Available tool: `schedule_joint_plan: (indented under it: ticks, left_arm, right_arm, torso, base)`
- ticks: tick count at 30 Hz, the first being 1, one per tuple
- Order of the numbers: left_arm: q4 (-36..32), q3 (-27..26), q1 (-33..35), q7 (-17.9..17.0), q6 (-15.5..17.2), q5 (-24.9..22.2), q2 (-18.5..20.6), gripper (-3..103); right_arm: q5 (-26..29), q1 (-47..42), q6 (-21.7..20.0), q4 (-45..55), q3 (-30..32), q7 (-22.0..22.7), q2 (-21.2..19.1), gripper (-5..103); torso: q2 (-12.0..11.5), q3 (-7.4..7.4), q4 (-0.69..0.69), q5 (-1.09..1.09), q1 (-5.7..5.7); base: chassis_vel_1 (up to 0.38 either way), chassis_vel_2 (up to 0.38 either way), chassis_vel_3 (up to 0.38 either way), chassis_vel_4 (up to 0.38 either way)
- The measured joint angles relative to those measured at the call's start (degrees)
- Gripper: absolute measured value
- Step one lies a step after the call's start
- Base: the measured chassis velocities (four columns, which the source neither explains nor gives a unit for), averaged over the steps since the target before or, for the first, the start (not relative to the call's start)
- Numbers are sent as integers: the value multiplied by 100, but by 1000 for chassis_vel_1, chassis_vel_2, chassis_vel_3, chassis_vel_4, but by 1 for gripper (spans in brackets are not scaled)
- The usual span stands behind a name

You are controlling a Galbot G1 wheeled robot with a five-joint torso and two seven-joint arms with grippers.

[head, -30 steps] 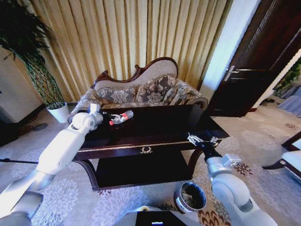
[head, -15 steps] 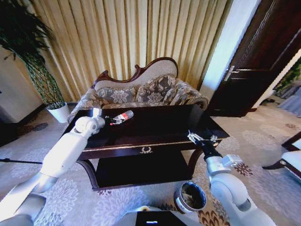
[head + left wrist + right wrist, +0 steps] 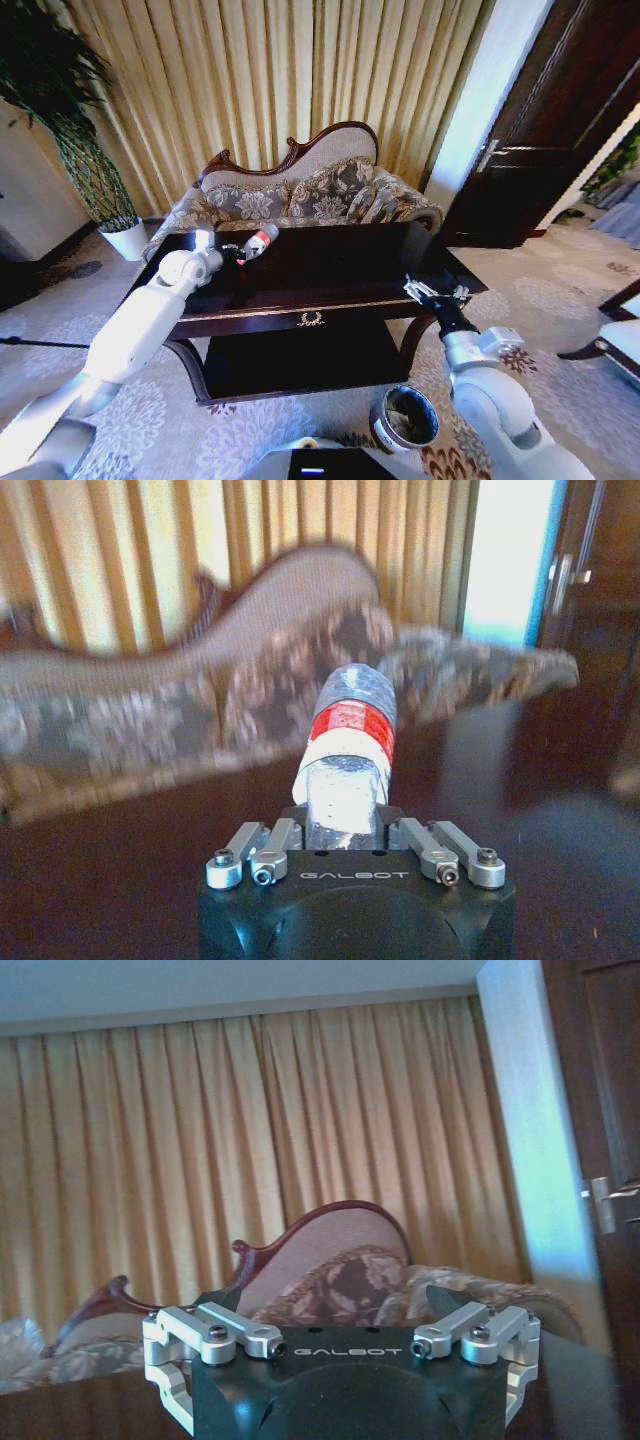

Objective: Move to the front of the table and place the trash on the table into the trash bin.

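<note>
The table [image 3: 330,262] is a long slab of dark brown wood, polished to a gloss, with a thin gold line along its front edge, a small gold emblem at the middle of that edge, curved legs and a lower shelf. Over its far left corner the left gripper [image 3: 238,251] is clamped on the bottle [image 3: 260,240], which still lies on the tabletop and points away toward the sofa [image 3: 300,195] behind the table. In the left wrist view the bottle [image 3: 347,735] is a clear, dented plastic cylinder with a red band around it and a white band below, its near end pinched between the metal fingers [image 3: 262,848] of the left gripper [image 3: 345,825]; the linkages are drawn in against it.

The right gripper [image 3: 434,295] hovers at the table's front right corner, just above the edge, with its silver fingers spread wide and nothing between them. The right wrist view shows the same: the right gripper [image 3: 345,1345] with its jointed aluminium fingers [image 3: 215,1335] splayed to either side of the black housing.

The bin [image 3: 404,418] stands on the patterned carpet [image 3: 560,300] in front of the table's right leg, near the right arm. It is a small round dark cylinder with a pale band around its side and an open mouth.
</note>
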Motion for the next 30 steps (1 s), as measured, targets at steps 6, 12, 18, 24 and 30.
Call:
schedule_joint_plan:
  ticks: [6, 12, 18, 24, 30]
  left_arm:
    - [-515, -45, 573, -240, -1714, 1292, 68, 22]
    - [-707, 73, 875, -636, -3302, 3387, -63, 22]
    - [-869, 408, 1011, -984, -4596, 5592, -211, 22]
    - [-1023, 956, 731, -1511, -4819, 6633, -419, 22]
    - [-1020, 1436, 366, -1537, -4750, 6833, -494, 22]
  right_arm:
    - [267, 204, -24, -75, -369, 10, -196, 100]
    - [1244, 722, -240, -71, -649, -213, -638, 100]
    - [2301, 1351, -559, -108, -691, -541, -1108, 100]
    - [3247, 1829, -728, -10, -877, -592, -1175, 100]
    - [3515, 2148, -747, -2, -1072, -586, -1092, 100]
  torso:
    - [0, 0, 1, 1, 0]
    - [0, 0, 0, 0, 0]
    - [0, 0, 0, 0, 1]
    - [0, 0, -1, 1, 0]
    - [0, 0, -1, 2, 1]
  base:
    - [0, 0, 0, 0]
    - [0, 0, 0, 0]
    - [0, 0, 0, 0]
    - [0, 0, 0, 0]
    - [0, 0, 0, 0]
